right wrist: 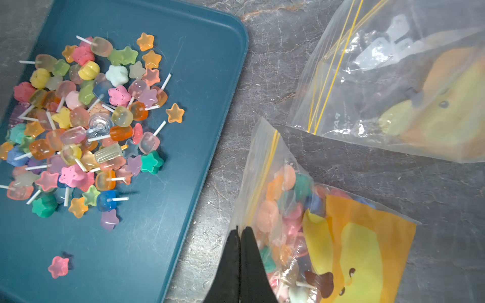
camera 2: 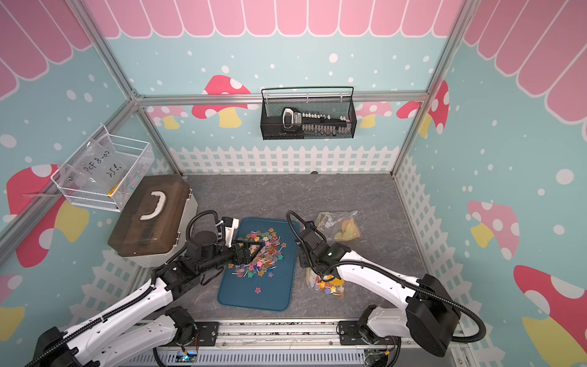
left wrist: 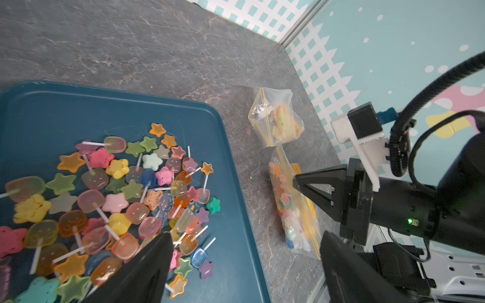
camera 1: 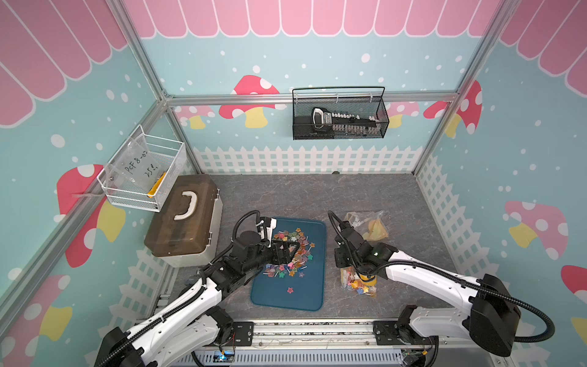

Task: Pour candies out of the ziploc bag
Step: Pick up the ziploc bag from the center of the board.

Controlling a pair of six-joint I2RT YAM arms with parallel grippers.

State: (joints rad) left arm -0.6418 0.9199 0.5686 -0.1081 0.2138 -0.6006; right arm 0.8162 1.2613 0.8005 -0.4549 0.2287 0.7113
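I find the candy bag standing on the table just right of the tray, its zip edge running alongside the tray rim. The right gripper is nearer, jaws together at a corner of that edge; I cannot tell whether film is caught. The left gripper hangs spread above the loose candies on the tray, and a second bag lies just beyond the first.

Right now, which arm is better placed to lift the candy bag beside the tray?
Right. The right fingers, shut, sit at the candy bag; the left fingers hang open over the candies on the tray.
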